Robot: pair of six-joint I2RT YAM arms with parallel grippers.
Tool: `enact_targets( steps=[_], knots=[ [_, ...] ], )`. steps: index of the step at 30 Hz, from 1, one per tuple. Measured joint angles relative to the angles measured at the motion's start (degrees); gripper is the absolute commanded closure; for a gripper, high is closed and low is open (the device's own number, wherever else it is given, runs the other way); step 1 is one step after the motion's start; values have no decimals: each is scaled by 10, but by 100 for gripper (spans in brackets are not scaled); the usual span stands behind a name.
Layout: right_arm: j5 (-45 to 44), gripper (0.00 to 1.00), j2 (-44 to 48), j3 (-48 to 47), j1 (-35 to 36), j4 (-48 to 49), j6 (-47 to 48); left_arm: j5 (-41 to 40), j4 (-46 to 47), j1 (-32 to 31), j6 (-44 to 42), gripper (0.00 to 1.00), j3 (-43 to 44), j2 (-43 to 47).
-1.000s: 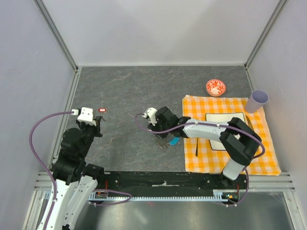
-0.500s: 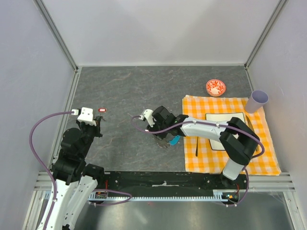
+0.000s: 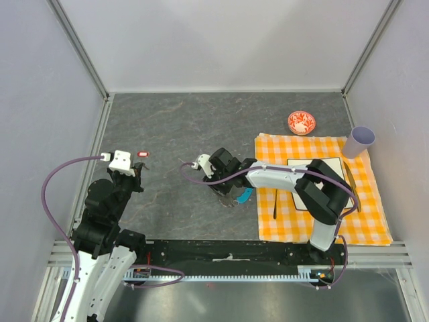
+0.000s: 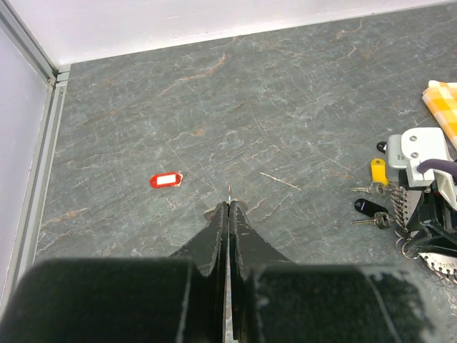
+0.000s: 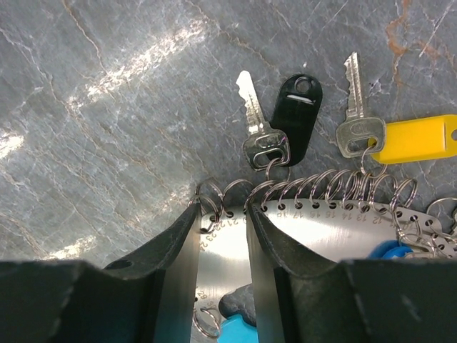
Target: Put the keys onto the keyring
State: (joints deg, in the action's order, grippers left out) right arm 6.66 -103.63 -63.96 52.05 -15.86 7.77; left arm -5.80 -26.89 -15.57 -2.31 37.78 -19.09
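The keyring [image 5: 335,232] is a flat metal plate with numbered holes, small wire rings along its edge and a cyan piece [image 5: 243,332]. It lies on the grey tabletop [image 3: 174,127]. Two keys hang from its rings, one with a black tag [image 5: 294,118] and one with a yellow tag [image 5: 414,137]. My right gripper [image 5: 223,207] stands over the plate's left end, jaws apart, the plate showing between them and the left finger against a small ring [image 5: 211,194]. In the top view it [image 3: 223,184] covers part of the keyring [image 3: 236,196]. My left gripper [image 4: 229,204] is shut on a thin metal sliver seen edge-on.
A red tag [image 4: 166,180] lies loose on the table ahead of my left gripper [image 3: 137,180]. To the right is an orange checkered cloth [image 3: 295,218] with a fork [image 3: 275,204] on it, a red-and-white bowl [image 3: 301,123] behind it and a lilac cup [image 3: 360,141] at the wall.
My right wrist has shifted a little to the left over the keyring. The left arm has not moved.
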Motion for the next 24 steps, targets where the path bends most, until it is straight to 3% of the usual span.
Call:
enact_targets(
  steps=[13,24],
  knots=[
    [26,74,-14,-34,-14,-7,11,1,0,0,0,98,0,0],
    [45,76,-23,-34,-16,-23,15,1,0,0,0,98,0,0]
  ],
)
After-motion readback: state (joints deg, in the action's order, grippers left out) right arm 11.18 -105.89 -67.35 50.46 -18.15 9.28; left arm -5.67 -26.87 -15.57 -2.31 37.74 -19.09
